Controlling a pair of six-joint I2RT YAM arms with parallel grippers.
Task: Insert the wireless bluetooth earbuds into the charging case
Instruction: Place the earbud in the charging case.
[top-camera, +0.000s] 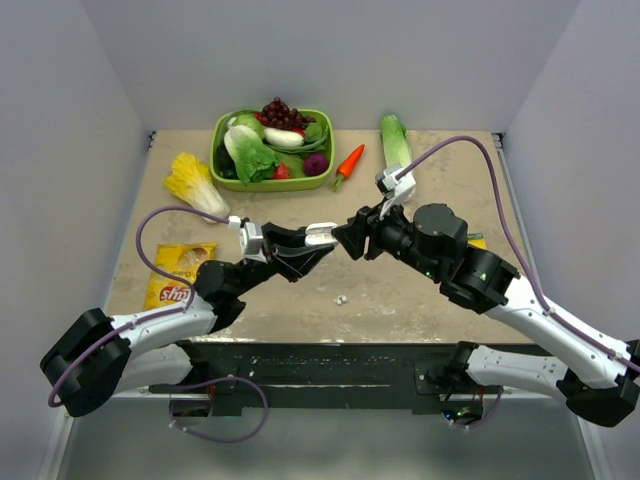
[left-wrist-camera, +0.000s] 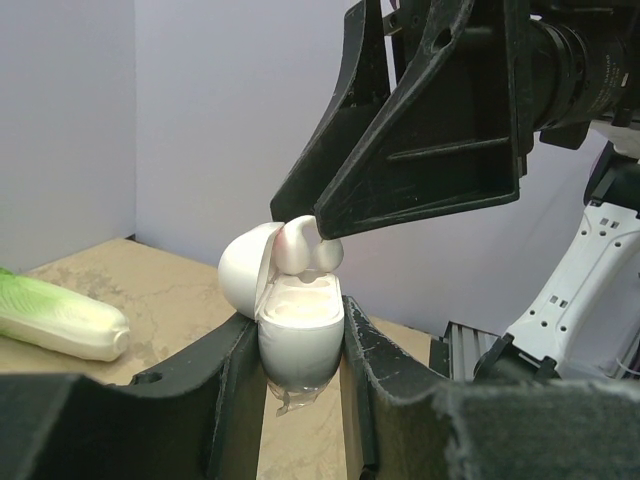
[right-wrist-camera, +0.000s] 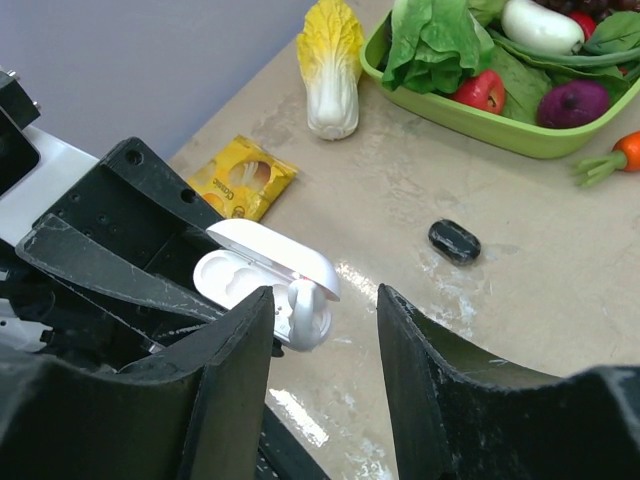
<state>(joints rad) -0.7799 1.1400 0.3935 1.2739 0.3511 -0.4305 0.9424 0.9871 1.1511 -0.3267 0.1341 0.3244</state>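
Tight over the charging case (left-wrist-camera: 297, 340): raised lid (left-wrist-camera: 243, 268) one side, right gripper (top-camera: 342, 236) crowding the mouth. Open table (top-camera: 400, 295) nearer the bases, bar one stray earbud (top-camera: 341, 298).

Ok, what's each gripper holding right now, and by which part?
Left gripper clamps the small white oval plastic charging case by its lower body, lid open. Right gripper stands open, holding nothing; the glossy white earbud sits at the case mouth.
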